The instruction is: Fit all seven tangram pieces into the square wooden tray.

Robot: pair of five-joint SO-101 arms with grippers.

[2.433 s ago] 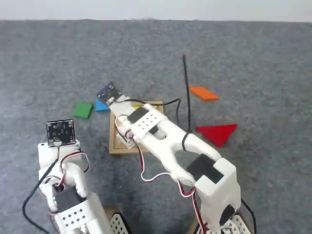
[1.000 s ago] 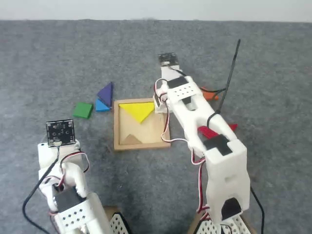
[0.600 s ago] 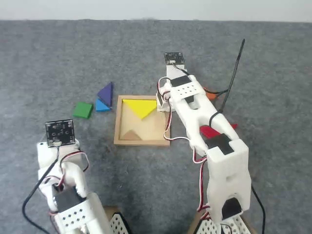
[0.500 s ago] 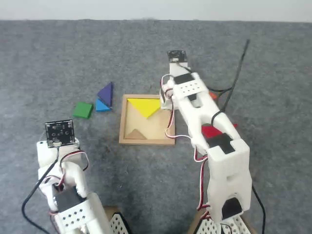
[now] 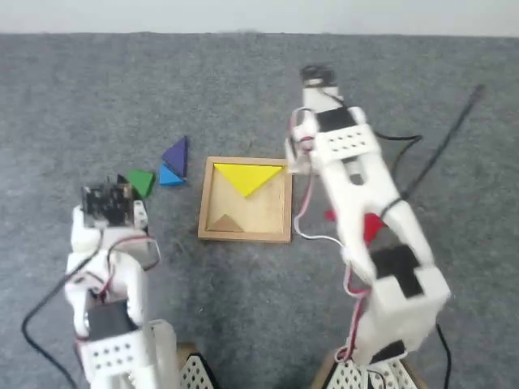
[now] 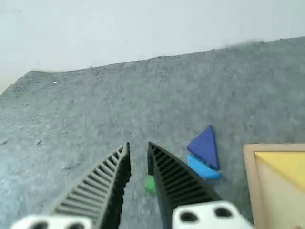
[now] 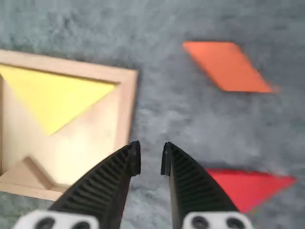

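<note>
R gripper [image 7: 150,155] jaws barely parted, empty, above carpet btwn tray [image 7: 71,66] & red triangle [image 7: 248,186]. L gripper [image 6: 138,148] same, empty. Yellow triangle [image 7: 52,98] sits in tray. Prob red next: widen jaws first, drop vertical, pinch across narrow part.

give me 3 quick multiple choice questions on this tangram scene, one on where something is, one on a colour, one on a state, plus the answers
1. Where is the yellow triangle?
A) inside the tray
B) outside it, off to one side
C) lifted in the air by an arm

2. What colour is the parallelogram?
A) purple
B) orange
C) green

3. What state is the right pincer in?
A) shut on a piece
B) shut on the tray rim
C) holding nothing, jaws slightly apart

Answers:
1 A, it lies flat within the rim.
2 B, the right wrist view shows it orange.
3 C, there is a gap with nothing between its tips.
</note>
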